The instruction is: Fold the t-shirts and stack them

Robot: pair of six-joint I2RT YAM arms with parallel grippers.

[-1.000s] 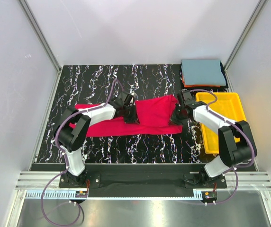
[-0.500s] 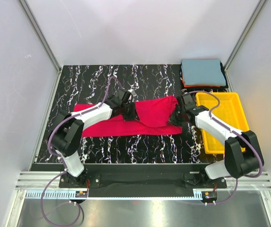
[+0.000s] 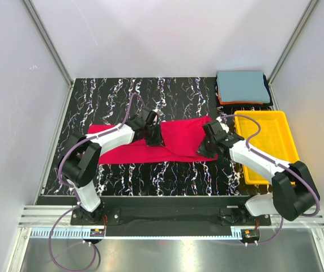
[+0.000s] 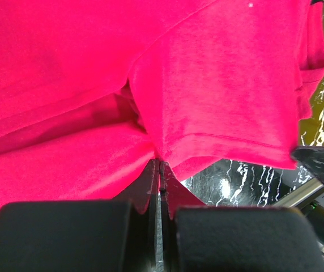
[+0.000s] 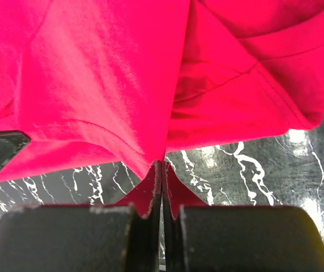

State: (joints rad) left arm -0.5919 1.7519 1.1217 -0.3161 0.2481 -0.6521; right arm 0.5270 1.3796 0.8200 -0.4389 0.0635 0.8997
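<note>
Stretching from left claw (image 3: 157, 140) to right claw (image 3: 202, 151), pinched red t-shirt (image 3: 180, 134).

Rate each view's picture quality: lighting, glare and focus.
Top external: even, soft light, sharp throughout, with a bright sheen on the metal strip at the bottom. Left wrist: the red t-shirt fills the frame, strongly saturated; the left end effector is dark and soft-edged. Right wrist: white glare spots on the glossy table; the right end effector looks blurred.
</note>
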